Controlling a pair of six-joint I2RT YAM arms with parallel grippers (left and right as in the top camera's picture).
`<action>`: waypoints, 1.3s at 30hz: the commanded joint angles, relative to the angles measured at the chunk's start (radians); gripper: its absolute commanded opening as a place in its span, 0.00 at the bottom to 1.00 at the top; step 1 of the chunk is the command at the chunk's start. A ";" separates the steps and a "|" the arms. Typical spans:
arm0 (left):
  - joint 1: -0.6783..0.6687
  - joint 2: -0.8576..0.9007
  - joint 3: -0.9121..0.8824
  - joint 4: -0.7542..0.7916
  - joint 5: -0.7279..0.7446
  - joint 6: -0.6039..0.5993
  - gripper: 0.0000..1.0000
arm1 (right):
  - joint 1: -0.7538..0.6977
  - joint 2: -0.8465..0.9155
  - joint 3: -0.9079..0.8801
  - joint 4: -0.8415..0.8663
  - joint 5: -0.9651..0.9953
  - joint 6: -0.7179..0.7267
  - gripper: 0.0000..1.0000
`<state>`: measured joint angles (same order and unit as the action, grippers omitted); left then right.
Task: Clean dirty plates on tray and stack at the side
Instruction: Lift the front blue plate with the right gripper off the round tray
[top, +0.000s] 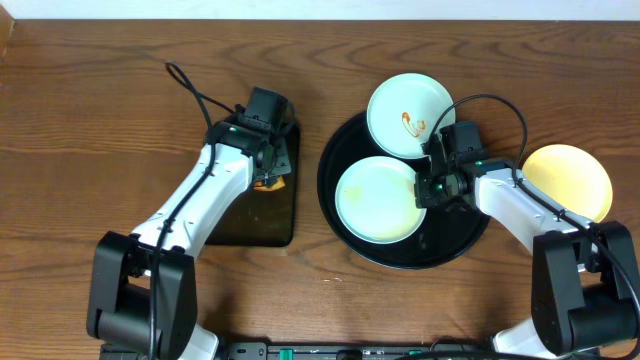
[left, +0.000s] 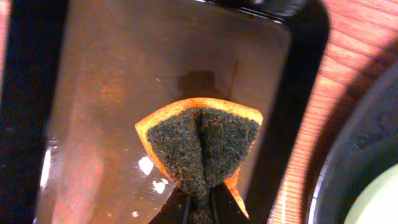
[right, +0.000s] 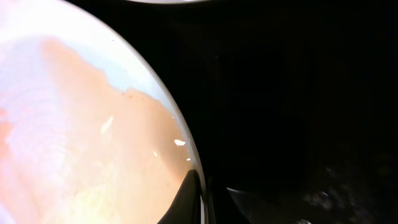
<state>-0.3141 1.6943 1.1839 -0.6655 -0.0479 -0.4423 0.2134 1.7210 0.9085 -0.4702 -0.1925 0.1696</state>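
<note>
Left gripper (top: 268, 168): We see it just left of centre in the overhead view, its fingers pinched tightly on a sponge.
Sponge (left: 200, 146): Orange with a dark green scouring face, folded along the middle. It fills the lower centre of the left wrist view and sits over a glossy tray; we cannot tell whether it touches that tray.
Rectangular black tray (top: 262, 222): It lies on the table under the left arm, with its long sides running up the frame.
Right gripper (top: 428, 190): It is right of centre and low over the round tray. In the right wrist view its fingers (right: 189, 193) are drawn together at the edge of a plate. We cannot tell whether the rim is pinched between them.
Lower mint plate (top: 378, 200): Pale mint-blue, it lies flat inside the round tray on its left half, and its right edge meets the right gripper.
Round black tray (top: 452, 236): Large and glossy with a raised rim, it sits at centre right, beside the rectangular tray but apart from it.
Yellow plate (top: 570, 180): It rests on the bare table at the right of the frame, just beside the round tray.
Upper mint plate (top: 405, 108): It sits at the top of the round tray and overlaps its far rim. An orange-brown squiggle marks its lower right part.
Wooden tabletop (top: 100, 100): Brown and wood-grained, it lies under everything.
</note>
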 joint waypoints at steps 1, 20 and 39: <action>0.011 0.001 -0.002 -0.013 -0.028 -0.020 0.08 | 0.002 -0.039 0.007 0.008 -0.051 -0.074 0.01; 0.011 0.001 -0.002 -0.019 -0.094 -0.020 0.08 | 0.050 -0.361 0.026 0.026 0.340 -0.285 0.01; 0.011 0.001 -0.002 -0.010 -0.100 -0.020 0.08 | 0.488 -0.427 0.026 0.137 1.004 -0.515 0.01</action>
<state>-0.3065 1.6943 1.1839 -0.6758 -0.1238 -0.4492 0.6342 1.3094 0.9173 -0.3534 0.6453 -0.3042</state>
